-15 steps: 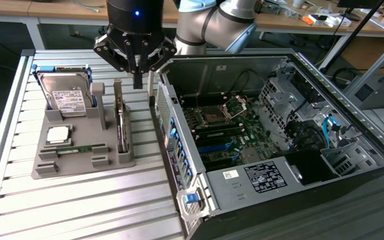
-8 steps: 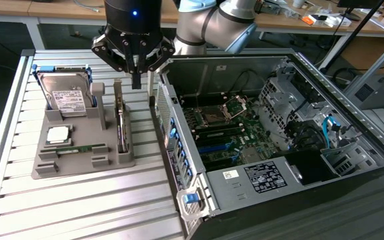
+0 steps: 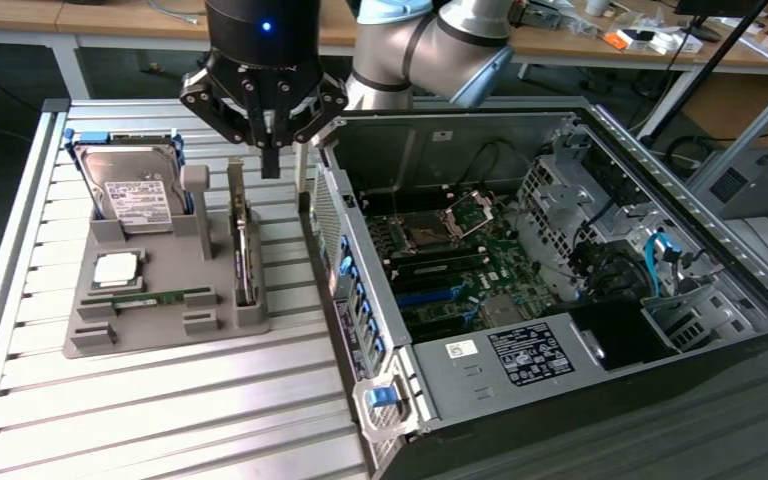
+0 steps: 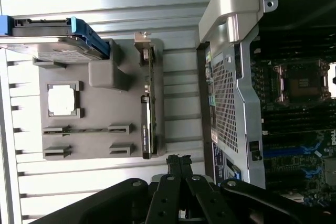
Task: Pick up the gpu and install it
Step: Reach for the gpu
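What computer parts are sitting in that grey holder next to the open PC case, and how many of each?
Hard drive: 1
Processor chip: 1
Memory stick: 1
Graphics card: 1
Total: 4, all in the grey holder

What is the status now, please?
End effector shut, empty. The gpu on edge in grey holder, untouched, just below end effector. Case wall close beside holder.
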Robot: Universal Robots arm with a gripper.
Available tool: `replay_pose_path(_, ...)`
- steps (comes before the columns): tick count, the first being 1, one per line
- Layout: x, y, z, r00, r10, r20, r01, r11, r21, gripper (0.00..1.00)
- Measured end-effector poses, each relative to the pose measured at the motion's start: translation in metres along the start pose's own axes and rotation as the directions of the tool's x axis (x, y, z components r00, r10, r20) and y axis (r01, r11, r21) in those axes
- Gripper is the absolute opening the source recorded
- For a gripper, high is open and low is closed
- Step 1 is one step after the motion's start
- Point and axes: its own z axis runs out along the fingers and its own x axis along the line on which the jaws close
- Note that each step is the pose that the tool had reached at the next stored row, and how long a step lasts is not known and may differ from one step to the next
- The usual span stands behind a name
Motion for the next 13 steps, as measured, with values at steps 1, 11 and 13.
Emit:
replay_pose_path(1,0.0003,-0.0001,0.0000,1.0000,0.000,0.0000,0.000,1.0000,0.0000,0.11)
replay_pose_path(11,0.0039,-0.0005,-0.0001,1.0000,0.000,0.0000,0.000,1.0000,0.0000,0.11)
replay_pose_path(13,0.0052,-0.0007,-0.0001,1.0000,0.000,0.0000,0.000,1.0000,0.0000,0.11)
